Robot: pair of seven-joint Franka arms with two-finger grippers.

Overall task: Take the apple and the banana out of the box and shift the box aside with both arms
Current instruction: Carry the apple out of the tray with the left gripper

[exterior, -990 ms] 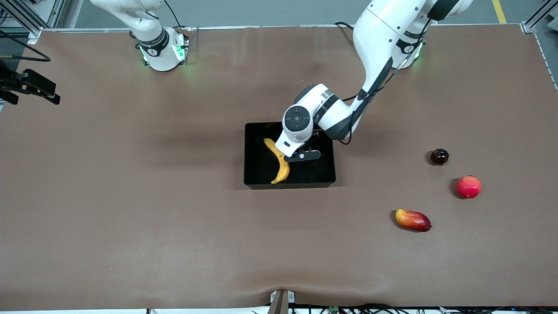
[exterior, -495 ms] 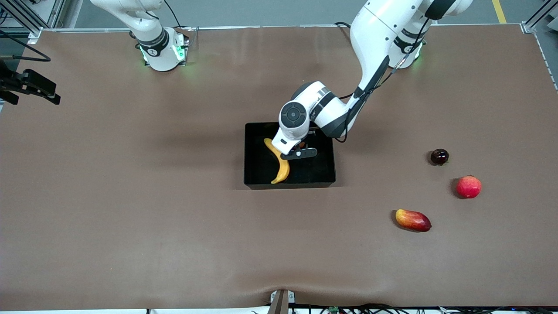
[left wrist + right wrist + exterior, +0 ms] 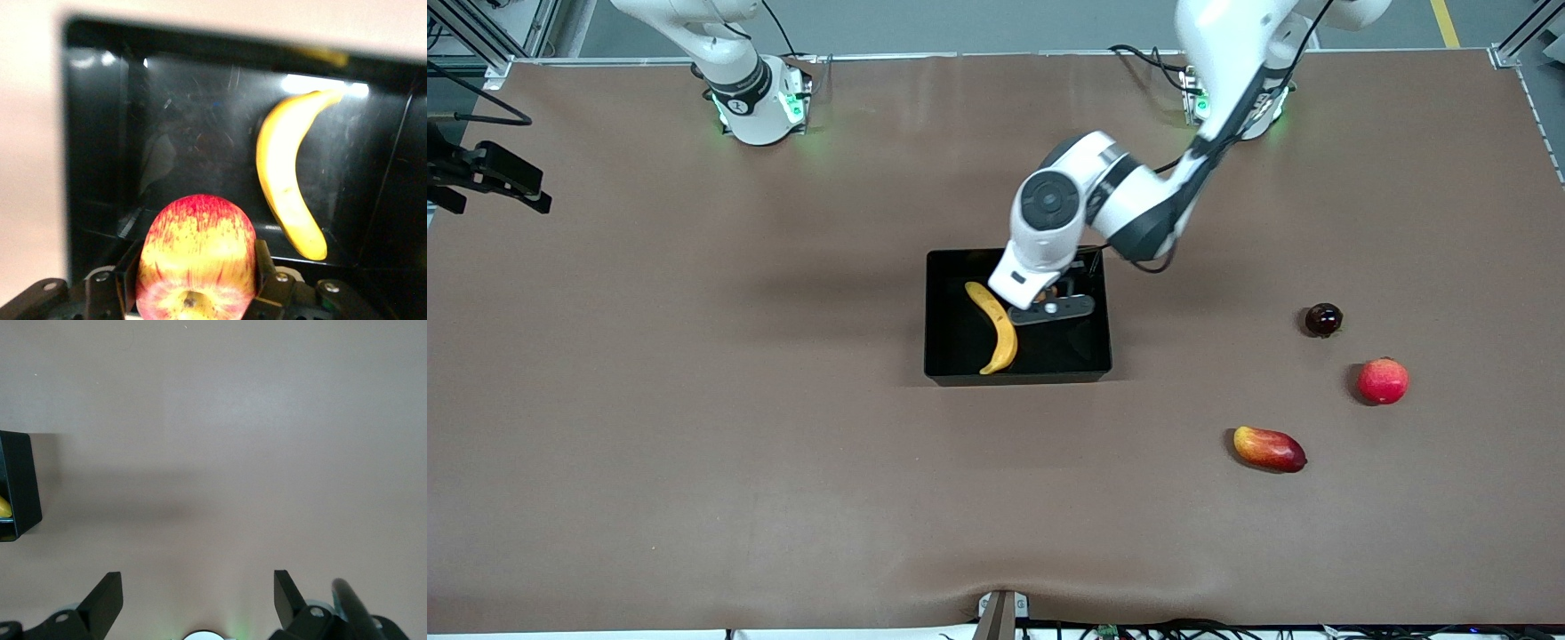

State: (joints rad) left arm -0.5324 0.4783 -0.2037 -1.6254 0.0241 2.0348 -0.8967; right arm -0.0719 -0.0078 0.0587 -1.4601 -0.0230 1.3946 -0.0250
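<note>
Left claw (image 3: 195, 293) pinched apple (image 3: 195, 257) over black tray (image 3: 947, 366), banana (image 3: 996, 326) inside; right claw (image 3: 198, 597) spread, arm waiting above worktop (image 3: 694, 427).

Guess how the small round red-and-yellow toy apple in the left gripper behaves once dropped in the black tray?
The small round red-and-yellow toy apple, clamped in the left gripper over the shallow black plastic tray, looks rigid.

Being round, it probably rolls on the glossy floor.

The low walls or the curved yellow banana would likely stop it.
</note>
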